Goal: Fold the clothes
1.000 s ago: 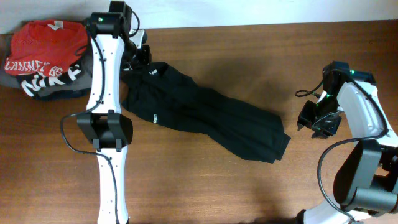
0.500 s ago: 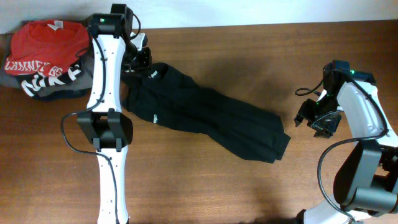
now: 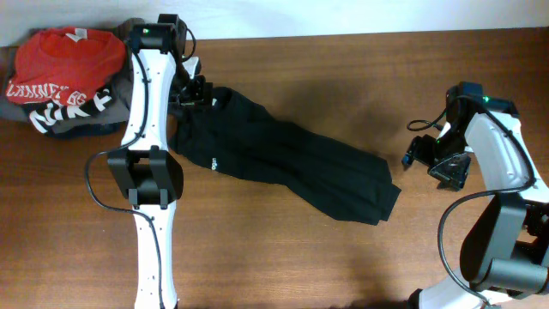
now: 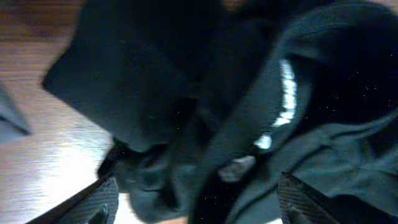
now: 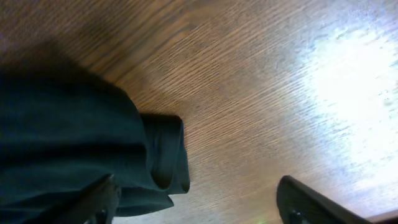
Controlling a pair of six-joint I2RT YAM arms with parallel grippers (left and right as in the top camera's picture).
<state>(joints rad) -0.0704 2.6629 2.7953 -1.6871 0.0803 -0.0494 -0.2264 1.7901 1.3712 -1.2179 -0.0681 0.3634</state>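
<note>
1. Pile at the far left of the table (image 3: pixel 300 257): a red shirt (image 3: pixel 64 51) with white lettering is heaped on a grey garment (image 3: pixel 94 129). Both sit well apart from the action. They look parked out of the way and not part of this fold.
2. Now the left fingers (image 3: pixel 196 88), down at the collar end of the black garment (image 3: pixel 283 163). The wrist view shows them spread wide, one on either side of the bunched fabric, with nothing pinched between them. I'd say they are lined up to take hold of that top edge.
3. The black garment lies on the table as a long diagonal strip, running from upper left to lower right. It's rumpled, and a small white logo (image 3: pixel 212 163) faces up near the left end. It is stretched out but not yet folded.
4. Over to the right fingers (image 3: pixel 418 154), hovering just beside the garment's lower-right end and clear of it. They are wide open too, and empty. Their camera looks at the doubled-over hem corner (image 5: pixel 165 155) lying on bare wood. With one arm stationed at each end, my read is that both ends can be gripped together and brought over. The grasp comes first, and neither side has it.
</note>
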